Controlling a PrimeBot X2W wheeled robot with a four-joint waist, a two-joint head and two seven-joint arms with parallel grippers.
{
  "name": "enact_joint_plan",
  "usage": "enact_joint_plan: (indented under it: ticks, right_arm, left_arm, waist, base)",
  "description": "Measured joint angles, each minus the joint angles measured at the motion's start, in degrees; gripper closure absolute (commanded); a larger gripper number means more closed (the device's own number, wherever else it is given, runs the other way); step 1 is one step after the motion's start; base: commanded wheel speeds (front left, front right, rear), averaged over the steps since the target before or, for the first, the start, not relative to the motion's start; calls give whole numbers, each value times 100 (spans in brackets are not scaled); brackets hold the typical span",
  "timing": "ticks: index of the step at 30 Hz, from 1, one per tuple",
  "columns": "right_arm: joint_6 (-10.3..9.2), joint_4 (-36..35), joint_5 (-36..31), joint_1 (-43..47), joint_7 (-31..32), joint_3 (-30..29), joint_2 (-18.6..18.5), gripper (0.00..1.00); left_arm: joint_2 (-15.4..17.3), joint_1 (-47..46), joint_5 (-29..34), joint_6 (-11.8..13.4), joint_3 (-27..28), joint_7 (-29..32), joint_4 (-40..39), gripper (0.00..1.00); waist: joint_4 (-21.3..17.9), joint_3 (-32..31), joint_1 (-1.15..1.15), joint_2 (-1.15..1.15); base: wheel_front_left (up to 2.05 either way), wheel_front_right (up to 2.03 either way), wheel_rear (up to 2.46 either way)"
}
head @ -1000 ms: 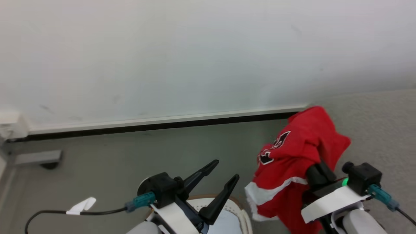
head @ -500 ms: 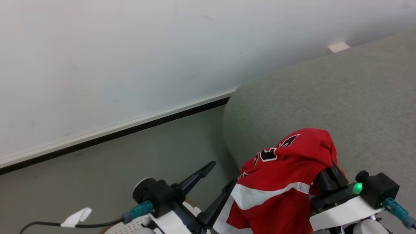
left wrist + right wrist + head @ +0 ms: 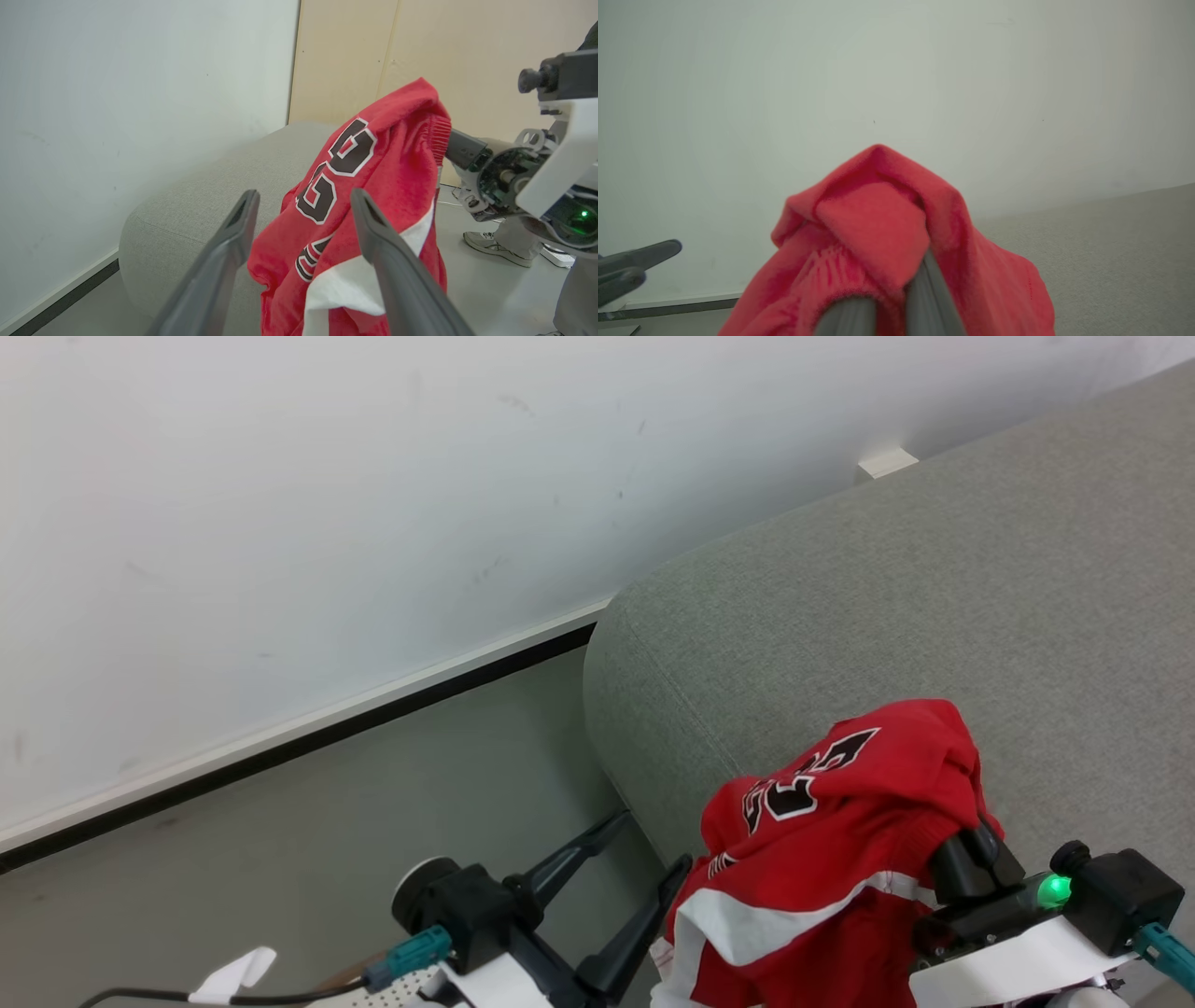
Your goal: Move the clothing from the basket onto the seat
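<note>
A: Once clear of the basket (image 3: 397, 996), what next? Right pincer (image 3: 971, 863) clamped shut on a bunched fold of the red jersey (image 3: 840, 840), top of the bundle above the sofa (image 3: 840, 616) near its rounded corner, white-banded hem dangling off the edge toward the floor.

B: Carry further in, past the corner seam, toward the middle of the cushion. Hold off on letting go this close to the edge; likely to slide off under its own weight.

A: And the left pincer (image 3: 651, 845)? Spread wide, empty, just beside the hanging cloth.

B: Leave wide, or use to lift the trailing hem onto the cushion. Mind the near finger; easy to snag the cloth.

A: Height?

B: Lower until pooled on the fabric, then open. Draw straight back afterwards, so as not to drag anything toward the edge.
</note>
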Motion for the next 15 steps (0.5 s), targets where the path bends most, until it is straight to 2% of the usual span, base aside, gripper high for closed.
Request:
enact_joint_plan:
  ticks: [4,8,15]
  right_arm:
    - [0,-135,26,-74,122,-65,-79,100]
    - [0,-180,153,-520,311,-170,-153,100]
    - [0,43,530,-1695,826,-606,-431,100]
  left_arm:
    - [-20,7,12,-9,-16,0,22,0]
    - [-4,6,25,-9,-55,0,12,0]
    - [348,-129,48,-13,-175,0,-213,0]
  waist:
    - [-20,7,0,0]
    - [-27,94,0,0]
    - [87,516,0,0]
  base:
    - [0,0,0]
    - [0,0,0]
    - [0,0,0]
